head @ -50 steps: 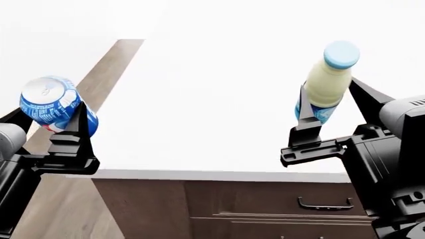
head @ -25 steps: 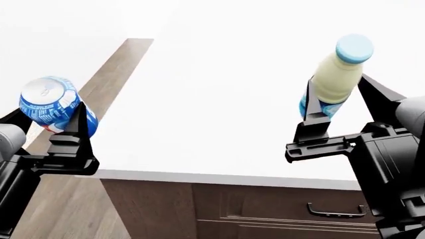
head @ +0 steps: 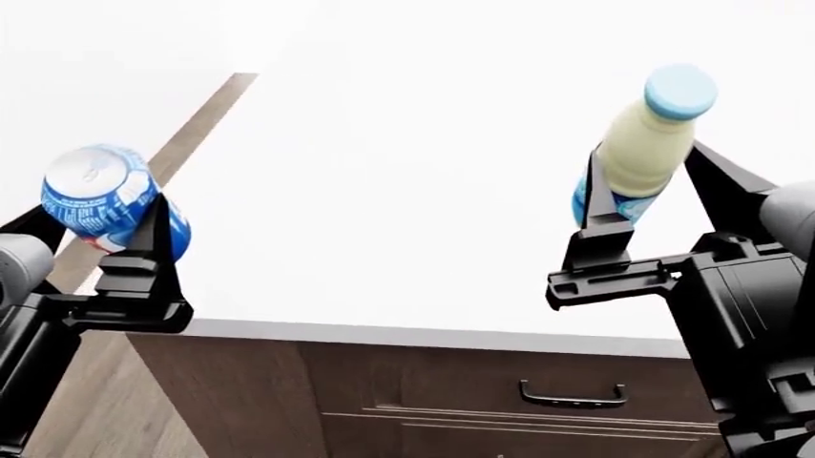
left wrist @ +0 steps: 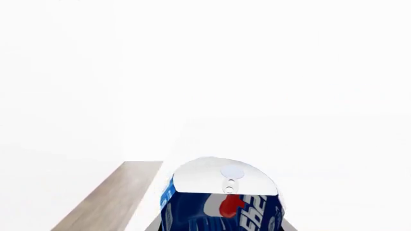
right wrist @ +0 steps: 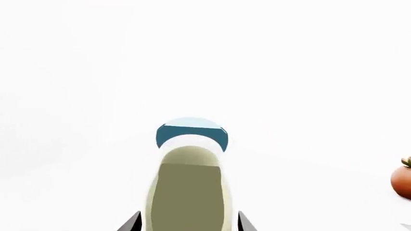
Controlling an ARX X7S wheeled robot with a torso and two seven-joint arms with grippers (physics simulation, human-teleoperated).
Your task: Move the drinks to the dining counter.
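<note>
The left gripper (head: pixel 113 250) clamps a blue soda can with silver top (head: pixel 109 202); the right gripper (head: pixel 650 205) clamps a cream-coloured bottle with light-blue cap (head: pixel 647 141).

Very bright, even light is washing over all three views. The dining counter (head: pixel 421 191) is glaring pure white, its far edge melting into the equally white background. Both wrist views are blowing out to near-blank white. Only a soft shadow is darkening the drawer fronts (head: pixel 510 391) under the counter's near edge. Everything is rendering sharp, without blur or visible edge distortion.
</note>
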